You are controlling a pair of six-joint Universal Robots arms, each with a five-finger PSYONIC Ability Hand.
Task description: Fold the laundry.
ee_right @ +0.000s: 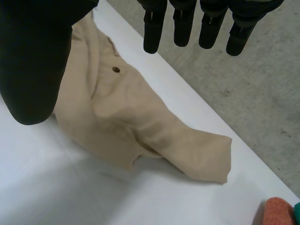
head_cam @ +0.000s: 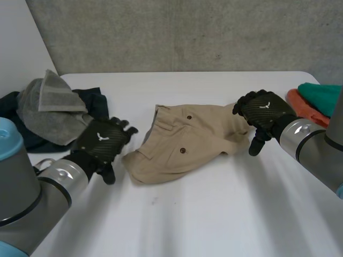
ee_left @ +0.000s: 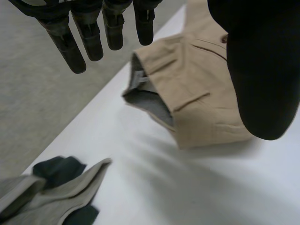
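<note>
**Head view and wrist views: beige shorts laid between two spread, empty hands**

A small white emblem is seen on the back of the left hand [head_cam: 102, 140] and of the right hand [head_cam: 263, 111]; no letters can be read in it. No writing can be made out on the small whitish label inside the waistband of the beige shorts [head_cam: 185, 142], on which two dark buttons [head_cam: 183, 150] are seen.

The shorts are laid crumpled on the white table [head_cam: 214, 214] between the two hands. The waistband end is just off the left hand's fingertips, and one leg end is under the right hand's fingers. Whether that leg end is touched cannot be told.

In each wrist view the fingers are held straight and well apart from the thumb, and nothing is gripped. A grey lining [ee_left: 145, 101] is seen inside the waistband near the left hand's fingertips.

On the outer side of the left hand a grey towel [head_cam: 51, 101] is piled on a dark cloth [head_cam: 94, 101]. An orange cloth [head_cam: 303, 104] and a teal cloth [head_cam: 321, 93] lie beyond the right hand, partly hidden by its arm.
</note>
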